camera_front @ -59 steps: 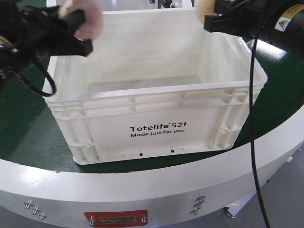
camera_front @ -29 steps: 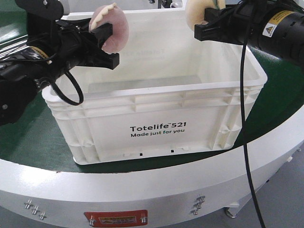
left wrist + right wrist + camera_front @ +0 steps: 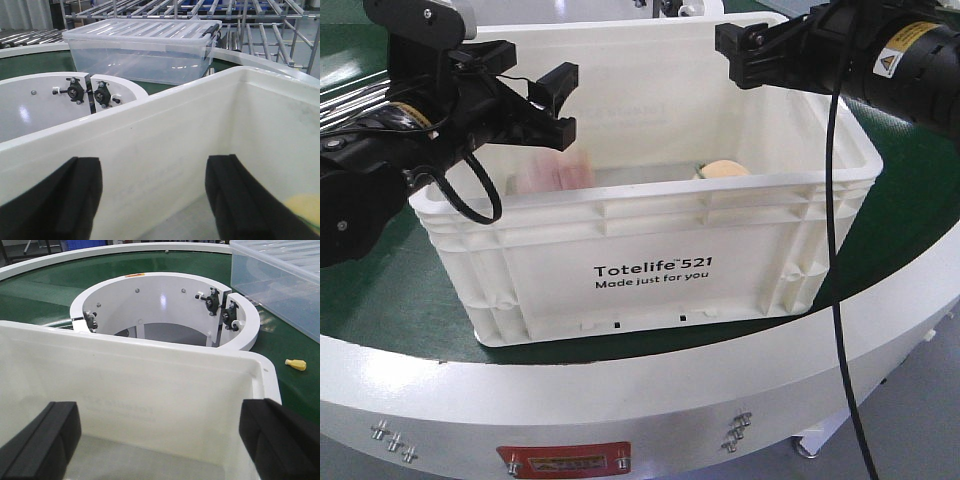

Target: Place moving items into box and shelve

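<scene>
The cream-white box point(image 3: 650, 270), printed "Totelife 521", stands on the green belt point(image 3: 380, 290). My left gripper point(image 3: 560, 102) hangs open over the box's left side. Below it a pink item point(image 3: 555, 173) shows blurred inside the box. Over the back right corner my right gripper point(image 3: 740, 55) is open too. A cream-yellow item point(image 3: 725, 168) lies inside the box under it. In the left wrist view the left gripper point(image 3: 157, 197) is empty, facing the box's inner wall point(image 3: 165, 150), with the cream-yellow item point(image 3: 305, 206) at lower right. The right gripper point(image 3: 160, 440) is empty above the box floor point(image 3: 150, 460).
A clear lidded plastic bin point(image 3: 145, 47) sits on the belt behind the box. A white ring structure point(image 3: 165, 305) stands at the belt's centre. A small yellow object point(image 3: 296, 364) lies on the green belt point(image 3: 50, 285). Metal shelving racks point(image 3: 280, 20) stand beyond.
Both grippers opened. The pink item left the left gripper and dropped into the box. The cream-yellow item left the right gripper and now lies inside the box.
</scene>
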### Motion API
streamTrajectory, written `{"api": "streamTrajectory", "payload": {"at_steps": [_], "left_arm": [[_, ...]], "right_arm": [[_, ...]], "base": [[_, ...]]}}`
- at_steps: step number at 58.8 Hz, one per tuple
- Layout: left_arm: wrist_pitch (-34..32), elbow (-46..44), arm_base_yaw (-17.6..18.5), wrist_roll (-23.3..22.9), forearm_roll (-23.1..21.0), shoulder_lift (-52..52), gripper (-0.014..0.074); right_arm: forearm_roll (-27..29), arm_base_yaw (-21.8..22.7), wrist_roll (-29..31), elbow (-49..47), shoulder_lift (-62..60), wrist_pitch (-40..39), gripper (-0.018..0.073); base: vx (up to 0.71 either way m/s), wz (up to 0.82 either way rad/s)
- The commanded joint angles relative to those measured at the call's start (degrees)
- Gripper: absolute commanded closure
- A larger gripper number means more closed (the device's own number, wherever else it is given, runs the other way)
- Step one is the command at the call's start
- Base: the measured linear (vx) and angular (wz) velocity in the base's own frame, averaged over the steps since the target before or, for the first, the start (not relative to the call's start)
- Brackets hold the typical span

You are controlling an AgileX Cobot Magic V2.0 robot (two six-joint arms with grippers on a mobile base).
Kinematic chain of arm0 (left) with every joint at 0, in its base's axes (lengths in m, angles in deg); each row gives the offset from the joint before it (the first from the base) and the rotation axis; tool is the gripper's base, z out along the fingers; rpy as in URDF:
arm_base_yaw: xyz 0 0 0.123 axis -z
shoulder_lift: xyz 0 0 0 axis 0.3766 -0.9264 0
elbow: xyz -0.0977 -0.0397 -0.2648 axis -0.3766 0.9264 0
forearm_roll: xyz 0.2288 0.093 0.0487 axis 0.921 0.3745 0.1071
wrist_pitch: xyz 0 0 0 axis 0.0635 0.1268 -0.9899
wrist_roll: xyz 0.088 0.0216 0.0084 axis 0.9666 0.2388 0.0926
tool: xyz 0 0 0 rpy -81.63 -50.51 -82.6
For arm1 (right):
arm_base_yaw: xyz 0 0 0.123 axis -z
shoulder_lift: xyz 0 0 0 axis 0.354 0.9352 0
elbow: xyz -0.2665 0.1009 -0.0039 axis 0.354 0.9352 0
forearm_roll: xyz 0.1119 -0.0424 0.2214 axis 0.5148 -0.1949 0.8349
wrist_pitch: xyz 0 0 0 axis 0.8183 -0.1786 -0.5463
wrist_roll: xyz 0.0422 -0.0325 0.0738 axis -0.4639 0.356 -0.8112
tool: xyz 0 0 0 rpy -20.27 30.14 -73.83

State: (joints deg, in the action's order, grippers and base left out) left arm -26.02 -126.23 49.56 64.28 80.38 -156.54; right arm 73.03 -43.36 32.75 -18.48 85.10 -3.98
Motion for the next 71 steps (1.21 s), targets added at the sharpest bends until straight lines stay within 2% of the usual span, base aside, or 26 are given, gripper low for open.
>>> {"api": "streamTrajectory", "payload": {"at_steps": [1, 5, 10, 21, 25, 35, 43, 52, 63, 71], "left_arm": [[-5.84, -2.06, 0.21, -0.43, -0.40, 2.02, 0.0036], [-5.90, -2.06, 0.15, -0.43, -1.24, 2.14, 0.0036], [-4.88, -2.06, 0.15, -0.21, -4.61, 2.46, 0.0036], [-0.68, -2.06, 0.15, 6.35, -7.10, 5.16, 0.0037], [0.29, -2.06, -0.06, 7.59, -9.52, 6.34, 0.0037], [6.56, -2.06, -3.22, 7.60, -15.48, 7.93, 0.0037], [12.76, -2.06, -6.13, 7.33, -15.67, 7.93, 0.0037], [14.14, -2.41, -6.71, 7.04, -15.67, 8.59, 0.0037], [22.30, -9.89, -6.80, 6.98, -15.36, 8.29, 0.0037], [27.12, -15.81, -9.23, 6.98, -14.81, 7.34, 0.0037]], "right_arm": [[-0.45, 0.19, 0.61, -1.74, -1.73, -4.68, -0.0134], [-0.40, 0.77, 0.61, -1.74, -1.73, -4.68, -0.0114], [-0.40, 2.07, 0.54, -1.81, -1.94, -3.62, -0.0093], [0.23, 7.55, 0.29, -1.81, -3.81, 1.33, -0.0070], [0.23, 9.34, 0.29, -1.81, -4.52, 2.80, -0.0068], [0.23, 10.15, 0.34, -2.46, -5.40, 7.69, -0.0061], [0.75, 10.15, 0.34, -6.60, -4.23, 14.33, -0.0055], [1.70, 10.15, 0.40, -13.47, -1.88, 20.94, -0.0049], [2.73, 10.15, 0.56, -18.82, 1.12, 23.71, -0.0040], [3.07, 10.15, 0.56, -19.85, 2.00, 23.75, -0.0035]], "base": [[0.00, 0.00], [0.00, 0.00], [0.00, 0.00], [0.00, 0.00], [0.00, 0.00], [0.00, 0.00], [0.00, 0.00], [0.00, 0.00], [0.00, 0.00], [0.00, 0.00]]}}
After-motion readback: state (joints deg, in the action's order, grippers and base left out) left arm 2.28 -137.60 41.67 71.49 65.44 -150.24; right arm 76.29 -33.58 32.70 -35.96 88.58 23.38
